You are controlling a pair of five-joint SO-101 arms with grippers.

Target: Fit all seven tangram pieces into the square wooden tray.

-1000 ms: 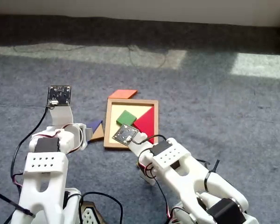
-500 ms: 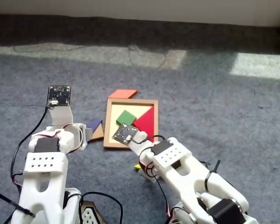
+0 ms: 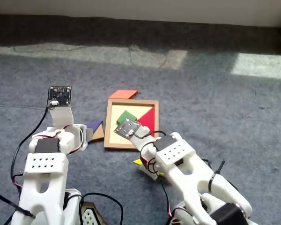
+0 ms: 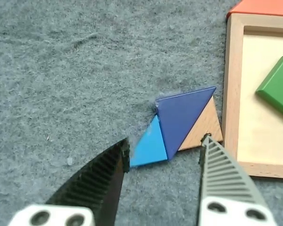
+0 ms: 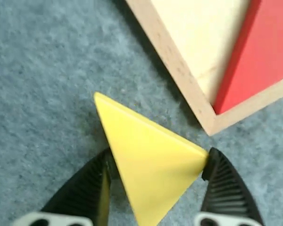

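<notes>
The square wooden tray (image 3: 107,126) holds a green square (image 3: 125,116) and a red triangle (image 3: 148,119). An orange piece (image 3: 122,94) lies against its far rim. Left of the tray sit a dark blue triangle (image 4: 181,113), a light blue triangle (image 4: 150,146) and a tan triangle (image 4: 203,129), all touching. My left gripper (image 4: 165,150) stands open just before them. My right gripper (image 5: 159,162) is shut on a yellow triangle (image 5: 151,160) beside the tray's near corner (image 5: 210,122). A yellow tip (image 3: 138,162) peeks from under that arm.
Grey carpet covers the whole floor, with open room to the right of the tray and beyond it. A thin cable (image 3: 147,58) lies on the carpet far behind the tray.
My right arm has shifted up toward the tray, and a bit of the yellow triangle has come into sight beneath it. The left arm has kept still.
</notes>
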